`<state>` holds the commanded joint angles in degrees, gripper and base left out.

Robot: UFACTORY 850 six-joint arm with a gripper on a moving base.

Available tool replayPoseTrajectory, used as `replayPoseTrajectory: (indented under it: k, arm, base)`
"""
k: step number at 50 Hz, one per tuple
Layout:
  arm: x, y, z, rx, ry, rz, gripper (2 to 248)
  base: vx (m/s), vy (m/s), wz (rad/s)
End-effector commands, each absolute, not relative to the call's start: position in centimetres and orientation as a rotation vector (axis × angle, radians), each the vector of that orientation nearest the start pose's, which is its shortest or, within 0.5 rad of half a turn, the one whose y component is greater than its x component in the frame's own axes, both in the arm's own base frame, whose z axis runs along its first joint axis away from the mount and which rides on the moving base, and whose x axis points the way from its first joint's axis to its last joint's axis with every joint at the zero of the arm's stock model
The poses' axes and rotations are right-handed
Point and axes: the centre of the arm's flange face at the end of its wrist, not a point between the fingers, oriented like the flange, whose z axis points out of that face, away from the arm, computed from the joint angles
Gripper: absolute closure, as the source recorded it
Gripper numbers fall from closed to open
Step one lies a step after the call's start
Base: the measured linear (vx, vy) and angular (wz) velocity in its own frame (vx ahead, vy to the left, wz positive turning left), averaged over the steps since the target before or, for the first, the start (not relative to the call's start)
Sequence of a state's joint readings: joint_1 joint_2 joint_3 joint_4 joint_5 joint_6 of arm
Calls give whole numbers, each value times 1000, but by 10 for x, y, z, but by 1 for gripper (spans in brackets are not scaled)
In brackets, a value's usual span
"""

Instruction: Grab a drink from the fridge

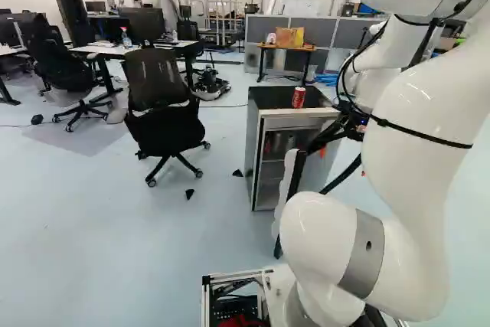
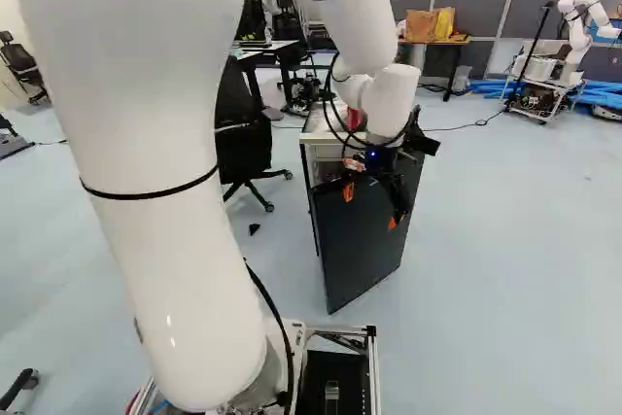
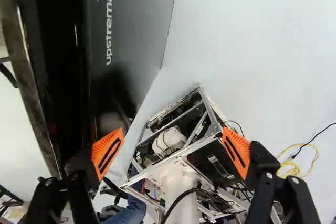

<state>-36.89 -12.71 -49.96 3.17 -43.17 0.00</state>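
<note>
Gripper [image 3: 173, 128] spread wide, holding nothing, close by the open door [image 2: 360, 240] of the fridge [image 1: 295, 122]; ease clear before reaching in, lest it knock the door shut. Red can [image 1: 298, 97] atop fridge, dim shapes [image 1: 289, 143], likely drinks, inside; pale floor [image 1: 115, 227] around it, office chair [image 1: 161, 128] to its left

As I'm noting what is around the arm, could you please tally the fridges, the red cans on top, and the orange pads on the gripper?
Fridge: 1
Red can on top: 1
Orange pads on the gripper: 2
Total: 4
</note>
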Motion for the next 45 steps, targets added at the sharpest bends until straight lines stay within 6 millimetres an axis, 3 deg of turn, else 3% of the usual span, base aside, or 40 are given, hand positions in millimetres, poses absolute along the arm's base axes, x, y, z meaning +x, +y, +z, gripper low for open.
replayPoseTrajectory:
  k: [45]
  arm:
    - [379, -178, 404, -3005, 751, 62, 3]
  base:
    - [0, 0, 0]
